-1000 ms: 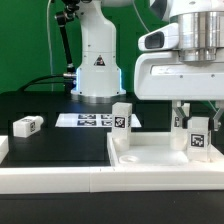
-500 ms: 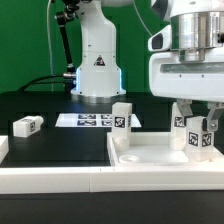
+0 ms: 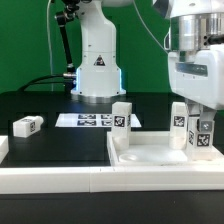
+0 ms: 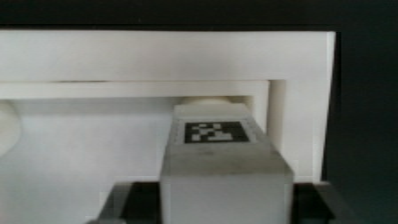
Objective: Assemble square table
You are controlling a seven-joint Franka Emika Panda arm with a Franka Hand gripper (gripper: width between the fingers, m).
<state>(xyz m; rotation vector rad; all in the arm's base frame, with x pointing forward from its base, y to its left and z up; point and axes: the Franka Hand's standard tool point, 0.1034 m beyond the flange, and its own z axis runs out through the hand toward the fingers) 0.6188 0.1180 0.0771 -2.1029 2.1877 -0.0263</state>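
1. Four stubby white legs visible in the exterior view, each carrying a black-and-white tag.
2. Standing upright on the square slab [image 3: 150, 158]: leg at its far corner toward the exterior view's left [image 3: 121, 117], and another leg by the far corner toward the exterior view's right [image 3: 179, 117].
3. Clamped between the fingers of the gripper [image 3: 203, 125]: third leg [image 3: 200, 139], upright, over the slab's right side in the exterior view; jaws partly closed around it. Contact between its base and the slab impossible to judge.
4. Lying on its side on the black table [image 3: 50, 150], well apart from the slab toward the exterior view's left: fourth leg [image 3: 27, 125].
5. Flat on the table behind the slab, near the robot base [image 3: 97, 70]: marker board [image 3: 85, 120].
6. Running along the table's near edge in front of the slab: long white border rail [image 3: 60, 180].
7. From the wrist view: held leg [image 4: 222, 150] with its tag facing the camera, slab rim [image 4: 178, 50] beyond it, dark finger pads [image 4: 134, 200] at the leg's sides.
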